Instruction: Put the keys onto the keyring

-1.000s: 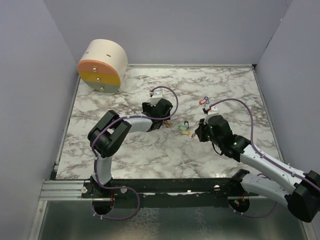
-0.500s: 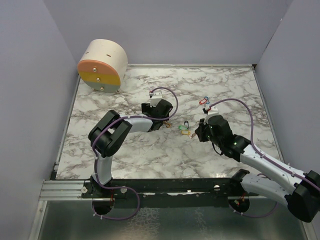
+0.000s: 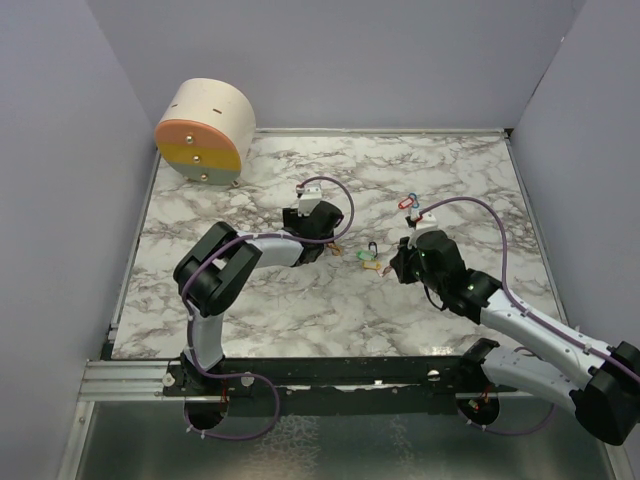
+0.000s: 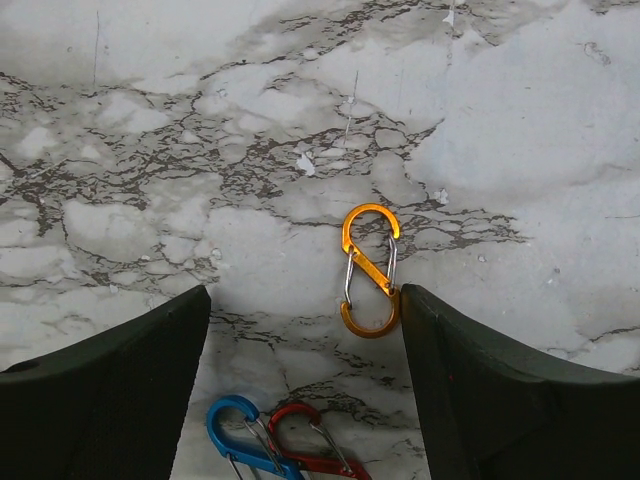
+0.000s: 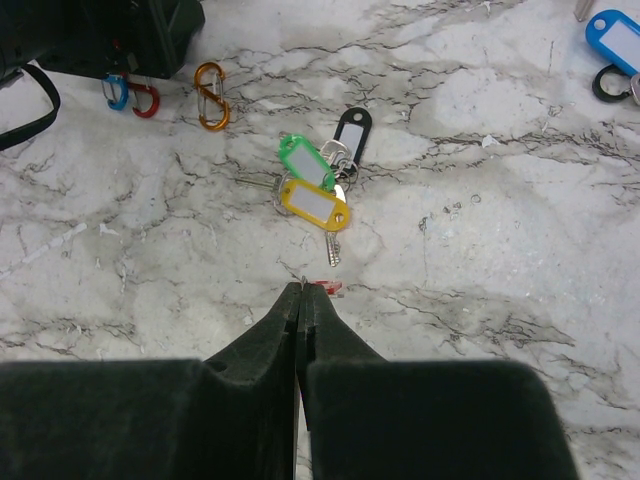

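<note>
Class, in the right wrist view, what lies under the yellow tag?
A silver key blade sticks out from beneath the yellow tag; its head is hidden by the tag.

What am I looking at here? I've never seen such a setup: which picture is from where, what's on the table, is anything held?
This is a robot: a left arm and a right arm bolted at the near edge of a marble table. The wide picture comes from a fixed camera above and behind them; the others from a camera on each wrist, looking past that arm's fingers. The left fingers stand open, holding nothing; an orange clip lies on the table between them, a blue clip and a red clip nearer. The right fingers are shut, pointing at a bunch of keys with green, yellow and black tags. A tiny red bit lies at their tips; pinched or not, I cannot tell. A blue tag lies apart.
</note>
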{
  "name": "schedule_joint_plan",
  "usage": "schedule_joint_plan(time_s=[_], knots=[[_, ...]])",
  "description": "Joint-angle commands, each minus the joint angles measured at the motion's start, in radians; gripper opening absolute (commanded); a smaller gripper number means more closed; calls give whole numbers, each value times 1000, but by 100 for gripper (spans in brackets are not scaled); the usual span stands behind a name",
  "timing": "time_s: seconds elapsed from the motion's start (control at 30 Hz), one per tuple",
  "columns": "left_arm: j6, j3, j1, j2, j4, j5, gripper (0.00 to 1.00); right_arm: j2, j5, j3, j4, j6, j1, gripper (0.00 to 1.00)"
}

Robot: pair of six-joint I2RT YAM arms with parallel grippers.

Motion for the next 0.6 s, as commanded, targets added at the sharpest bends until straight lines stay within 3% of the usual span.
schedule_joint_plan(time_s=[0.0,0.57], knots=[[23,-28,0,-35,-24,-26,77,-21,-14,-11,31,2,-2,1],[61,22,3,23,11,62,68,-17,-14,-8,32,-1,-3,1]])
